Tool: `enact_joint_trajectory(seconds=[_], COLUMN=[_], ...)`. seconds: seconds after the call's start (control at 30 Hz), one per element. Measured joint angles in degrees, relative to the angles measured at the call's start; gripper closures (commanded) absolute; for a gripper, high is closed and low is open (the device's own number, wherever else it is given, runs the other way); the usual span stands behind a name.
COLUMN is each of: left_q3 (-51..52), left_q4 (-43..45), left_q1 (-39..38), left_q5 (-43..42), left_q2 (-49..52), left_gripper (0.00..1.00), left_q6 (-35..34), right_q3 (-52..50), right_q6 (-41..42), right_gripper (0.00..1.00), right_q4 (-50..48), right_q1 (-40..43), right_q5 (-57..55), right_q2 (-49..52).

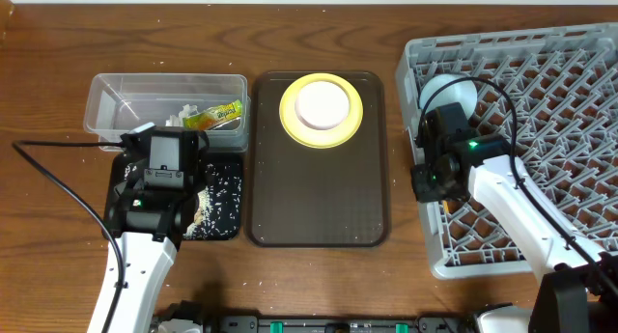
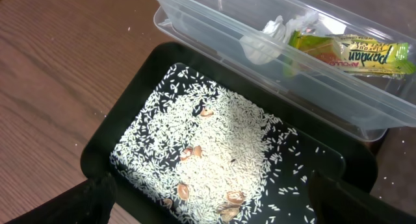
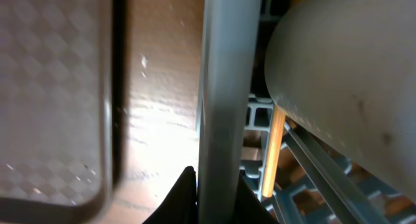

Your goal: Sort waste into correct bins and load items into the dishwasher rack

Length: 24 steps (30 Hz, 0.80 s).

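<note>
My left gripper (image 2: 214,208) hangs open over the black tray (image 2: 104,139), which holds loose white rice (image 2: 221,139) and a few brown bits. Behind the tray, the clear tub (image 2: 214,39) contains the snack wrapper (image 2: 351,54) and a crumpled tissue (image 2: 270,39). My right gripper (image 3: 218,198) is shut on the left wall (image 3: 224,87) of the grey dishwasher rack (image 1: 541,101). A pale bowl (image 3: 338,74) and a wooden chopstick (image 3: 273,149) sit inside the rack. The yellow plate (image 1: 290,109) carries a white round dish (image 1: 322,103) and rests on the brown serving tray (image 1: 319,198).
The serving tray lies between the bins and the rack. A narrow strip of bare wooden table (image 3: 162,120) separates the serving tray's edge (image 3: 58,87) from the rack wall. A black cable (image 1: 58,183) trails left of my left arm (image 1: 135,265).
</note>
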<state>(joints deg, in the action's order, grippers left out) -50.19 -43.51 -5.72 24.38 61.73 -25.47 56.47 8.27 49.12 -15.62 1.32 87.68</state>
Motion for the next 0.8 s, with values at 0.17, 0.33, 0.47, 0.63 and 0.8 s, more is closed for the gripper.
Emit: enact_joint_trajectory(seconds=[0.17,0.33,0.47,0.63,0.8], left_q3=[0.0,0.0,0.0,0.0,0.0], left_q4=[0.0,0.0,0.0,0.0,0.0], left_q1=[0.0,0.0,0.0,0.0,0.0], left_q5=[0.0,0.0,0.0,0.0,0.0], left_q2=[0.0,0.0,0.0,0.0,0.0], left_gripper=[0.04,0.04,0.04,0.04,0.04], left_q6=[0.0,0.0,0.0,0.0,0.0], right_q3=[-0.4,-0.6,-0.7,-0.8,-1.0], right_q6=[2.7,3.8,4.5,4.7,4.8], right_gripper=[0.90,0.90,0.89,0.86,0.85], right_q4=[-5.4,-7.1,-7.8,-9.6,-12.6], right_q1=[0.0,-1.8,-4.4,-6.7,-6.9], right_q5=[2.9,2.4,2.0,1.7,2.5], right_q2=[0.0,0.0,0.0,0.0,0.1])
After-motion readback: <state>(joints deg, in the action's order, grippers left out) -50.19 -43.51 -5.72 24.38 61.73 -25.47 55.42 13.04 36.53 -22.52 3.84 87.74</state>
